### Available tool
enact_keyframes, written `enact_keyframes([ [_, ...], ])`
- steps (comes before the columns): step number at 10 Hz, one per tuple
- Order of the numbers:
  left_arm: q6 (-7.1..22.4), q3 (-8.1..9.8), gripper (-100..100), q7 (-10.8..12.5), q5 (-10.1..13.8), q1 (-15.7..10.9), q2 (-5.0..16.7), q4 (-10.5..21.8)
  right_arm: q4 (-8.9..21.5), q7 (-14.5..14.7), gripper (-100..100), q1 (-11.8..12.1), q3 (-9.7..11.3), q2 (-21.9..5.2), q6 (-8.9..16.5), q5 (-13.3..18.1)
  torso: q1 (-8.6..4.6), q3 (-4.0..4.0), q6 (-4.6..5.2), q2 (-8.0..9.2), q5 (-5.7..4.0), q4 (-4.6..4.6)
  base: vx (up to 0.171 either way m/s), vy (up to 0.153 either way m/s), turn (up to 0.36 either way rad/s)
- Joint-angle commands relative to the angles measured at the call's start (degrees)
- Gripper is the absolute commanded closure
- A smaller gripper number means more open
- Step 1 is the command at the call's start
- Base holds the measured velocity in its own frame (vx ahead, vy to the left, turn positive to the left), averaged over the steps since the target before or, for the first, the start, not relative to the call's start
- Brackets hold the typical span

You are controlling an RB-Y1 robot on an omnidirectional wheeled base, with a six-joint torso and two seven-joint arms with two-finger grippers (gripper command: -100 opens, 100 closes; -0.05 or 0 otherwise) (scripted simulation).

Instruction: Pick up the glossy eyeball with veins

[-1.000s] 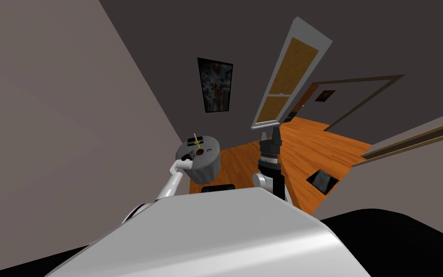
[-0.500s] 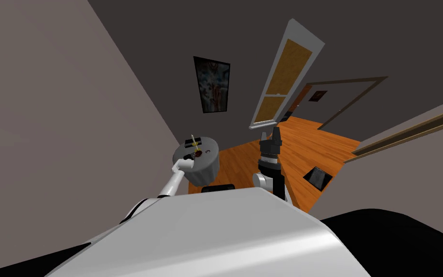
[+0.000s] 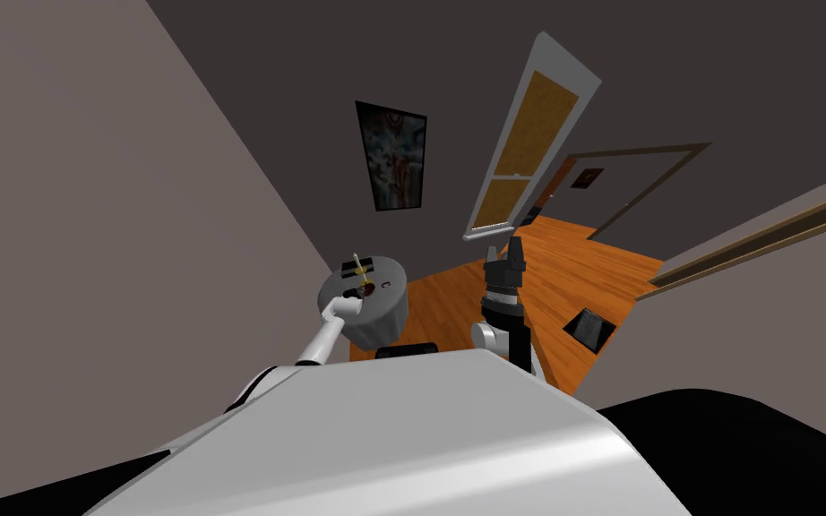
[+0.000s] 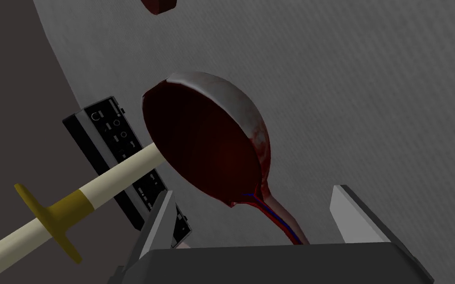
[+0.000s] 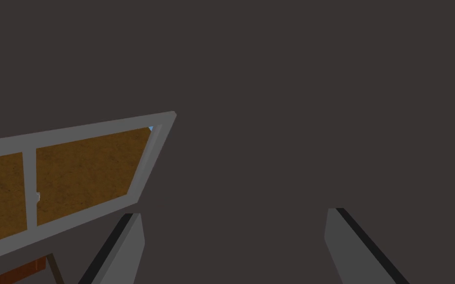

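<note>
Left gripper [image 4: 252,197]: fingers spread, gripping nothing, poised over the round grey table [image 3: 382,313]. The glossy dark red eyeball [image 4: 207,143] lies on the table just beyond the fingertips, its veined stalk running between them. Right gripper [image 3: 504,251]: fingers spread, raised right of the table.

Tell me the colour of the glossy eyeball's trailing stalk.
Dark red stalk with a blue vein; left wrist view.

Round grey table [image 3: 386,315] on the left by the wall. On it: black button-faced device [image 4: 104,129], cream rod with yellow collar [image 4: 73,203] by it, small dark red piece [image 4: 158,5]. Far wall: framed picture [image 3: 391,157], window [image 3: 528,134]. Dark flat panel [image 3: 587,328] on the wood floor [image 3: 572,269], right.
</note>
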Motion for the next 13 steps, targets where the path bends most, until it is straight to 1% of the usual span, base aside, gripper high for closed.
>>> enact_keyframes([
  [1,-1.9,0.14,-100,0.0,-0.1,0.2,-0.1,1.4,0.0,0.0,0,0.0,0.0,0.0,0.0,0.0,0.0,0.0,0.0,0.0,0.0,0.0,0.078,0.003,-0.006],
  [2,-2.7,0.21,-100,-0.1,-0.2,0.3,-0.2,2.1,0.0,0.0,0,0.0,0.0,0.0,0.0,0.0,0.01,-0.07,0.0,-0.12,0.0,-0.02,0.077,0.003,-0.003],
  [3,-1.9,0.14,-100,-0.1,-0.1,0.4,-0.1,1.4,0.0,0.0,0,0.0,0.0,0.0,0.0,0.0,0.01,-0.09,0.0,-0.15,0.0,-0.03,0.031,0.001,0.0],
  [4,-2.1,0.15,100,-0.1,-0.1,0.4,-0.1,1.4,0.0,0.0,0,0.0,0.0,0.0,0.0,0.0,0.0,-0.03,0.0,-0.03,0.0,-0.01,0.006,0.0,0.0],
  [8,-2.1,0.17,100,0.0,-0.1,0.4,-0.1,1.4,0.0,0.0,0,0.0,0.0,0.0,0.0,0.0,0.0,-0.01,0.05,0.01,0.0,-0.01,0.0,0.0,0.0],
  [9,-2.1,0.17,0,0.0,-0.1,0.4,-0.1,1.4,0.0,0.0,0,0.0,0.0,0.0,0.0,0.0,0.01,-0.01,0.05,0.0,0.0,-0.01,0.0,0.0,0.0],
  [10,-0.3,0.01,100,0.0,0.0,0.0,0.0,0.1,0.0,0.0,0,0.0,0.0,0.0,0.0,0.0,0.01,-0.01,0.05,0.0,0.0,-0.01,-0.054,-0.006,0.004],
  [11,0.5,-0.06,100,0.0,0.0,-0.1,0.0,-0.5,0.0,0.0,0,0.0,0.0,0.0,0.0,0.0,-0.02,0.08,0.05,0.16,-0.02,0.03,-0.09,-0.008,0.002],
  [12,-0.2,-0.01,100,-0.1,0.2,-0.1,0.1,-0.2,0.0,0.0,0,0.0,0.0,0.0,0.0,0.0,-0.05,0.16,0.04,0.32,-0.02,0.05,-0.04,-0.004,-0.001],
  [13,0.1,-0.02,0,-0.1,0.2,-0.1,0.1,-0.3,0.0,0.0,0,0.0,0.0,0.0,0.0,0.0,-0.03,0.12,0.04,0.22,-0.03,0.04,-0.007,-0.001,0.001],
])
